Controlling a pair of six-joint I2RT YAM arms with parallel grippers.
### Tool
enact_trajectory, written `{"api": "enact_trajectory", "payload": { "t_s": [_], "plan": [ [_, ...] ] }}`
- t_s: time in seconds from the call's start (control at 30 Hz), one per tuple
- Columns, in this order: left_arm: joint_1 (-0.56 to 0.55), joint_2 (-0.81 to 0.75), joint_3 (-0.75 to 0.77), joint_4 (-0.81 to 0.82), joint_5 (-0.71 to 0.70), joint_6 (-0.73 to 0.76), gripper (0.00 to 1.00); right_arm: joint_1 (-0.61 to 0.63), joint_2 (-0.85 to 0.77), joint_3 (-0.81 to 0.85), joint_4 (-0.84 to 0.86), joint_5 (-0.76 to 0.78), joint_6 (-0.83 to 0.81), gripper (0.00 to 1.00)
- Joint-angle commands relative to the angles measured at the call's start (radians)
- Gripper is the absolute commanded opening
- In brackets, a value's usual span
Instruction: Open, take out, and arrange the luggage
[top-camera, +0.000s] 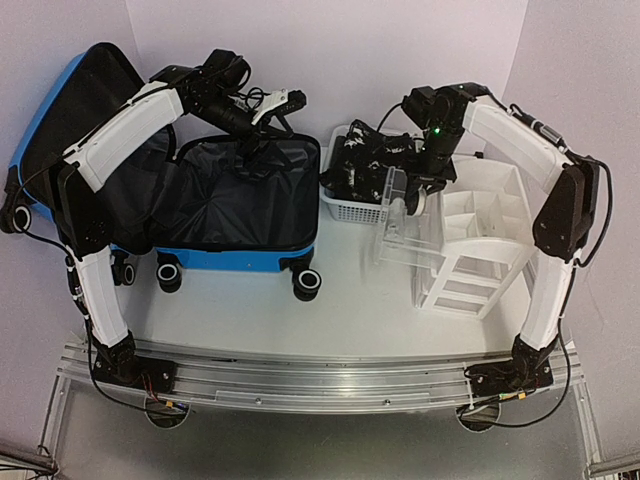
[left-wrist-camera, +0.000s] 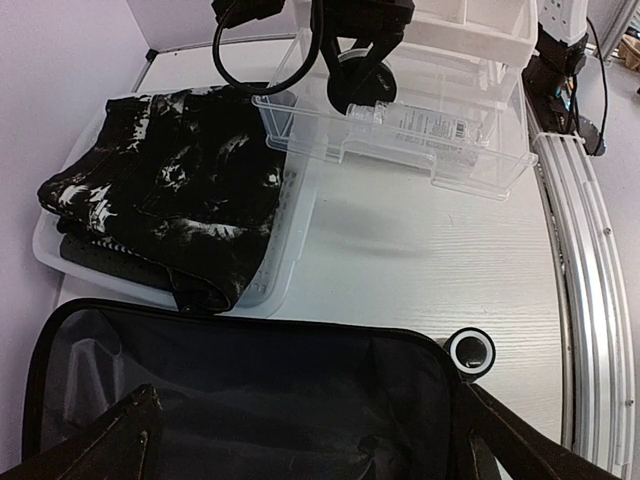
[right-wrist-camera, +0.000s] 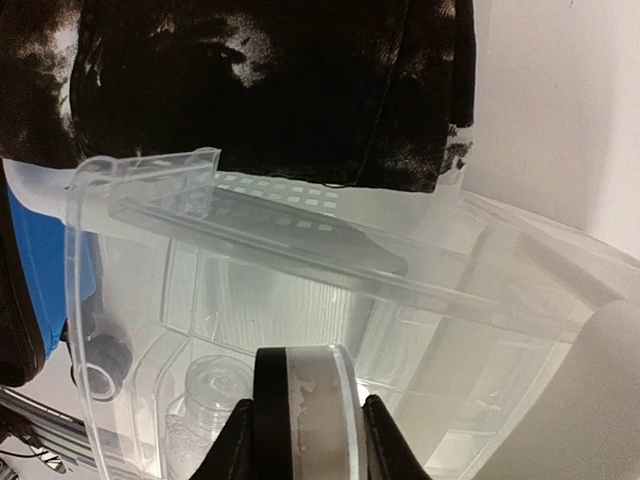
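Note:
The luggage (top-camera: 240, 258), a bright blue hard-shell suitcase, lies open at the left with its black lining (left-wrist-camera: 250, 390) showing and its lid (top-camera: 70, 110) leaning back. My left gripper (top-camera: 268, 125) hangs open over the back edge of the black lining, its fingertips (left-wrist-camera: 100, 440) wide apart with nothing between them. My right gripper (right-wrist-camera: 305, 435) is over a clear plastic bin (top-camera: 400, 225). Its jaws sit against both sides of a round black-and-grey disc (right-wrist-camera: 305, 390), seen from the left wrist as the disc (left-wrist-camera: 355, 80) just above the bin (left-wrist-camera: 420, 140).
A white perforated basket (top-camera: 345, 205) right of the suitcase holds folded black-and-white clothes (left-wrist-camera: 170, 190). A clear bottle (right-wrist-camera: 205, 400) lies in the bin. A white compartmented organizer (top-camera: 480, 230) stands at the right. One suitcase wheel (left-wrist-camera: 471, 351) points toward the bin.

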Motion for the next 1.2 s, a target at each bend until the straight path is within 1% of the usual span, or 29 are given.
{"api": "enact_trajectory", "payload": {
  "t_s": [0.0,0.2,0.33,0.57,0.67,0.77,0.87,0.93,1.03,1.1,1.17],
  "plan": [
    [-0.001,-0.057,-0.002,0.01,0.029,-0.014,1.0,-0.003,-0.029,-0.017,-0.101,0.004,-0.011,0.31],
    [-0.001,-0.055,-0.002,0.009,0.033,-0.018,1.0,-0.003,-0.031,-0.02,-0.118,0.063,-0.035,0.39],
    [-0.001,-0.053,0.0,0.008,0.034,-0.018,1.0,-0.003,-0.026,0.004,-0.13,0.081,-0.058,0.39],
    [-0.001,-0.047,0.01,0.008,0.041,-0.02,1.0,-0.002,-0.022,0.107,-0.182,0.072,-0.071,0.37],
    [-0.001,-0.045,0.012,0.008,0.042,-0.021,1.0,0.0,-0.023,0.12,-0.224,0.033,-0.064,0.38],
    [-0.001,-0.045,0.014,0.005,0.042,-0.021,1.0,0.015,-0.042,0.115,-0.262,-0.026,-0.041,0.44],
    [-0.001,-0.044,0.014,-0.002,0.044,-0.019,1.0,0.03,-0.057,0.103,-0.326,-0.047,-0.023,0.48],
    [-0.001,-0.043,0.013,-0.003,0.046,-0.018,1.0,0.034,-0.072,0.071,-0.351,-0.063,-0.018,0.49],
    [-0.001,-0.04,0.012,-0.002,0.049,-0.019,1.0,0.038,-0.093,0.012,-0.343,-0.097,-0.007,0.48],
    [-0.001,-0.039,0.012,0.0,0.052,-0.022,1.0,0.039,-0.089,-0.006,-0.35,-0.075,0.002,0.46],
    [-0.001,-0.04,0.012,0.0,0.055,-0.024,1.0,0.039,-0.078,-0.007,-0.371,-0.012,0.004,0.45]
  ]
}}
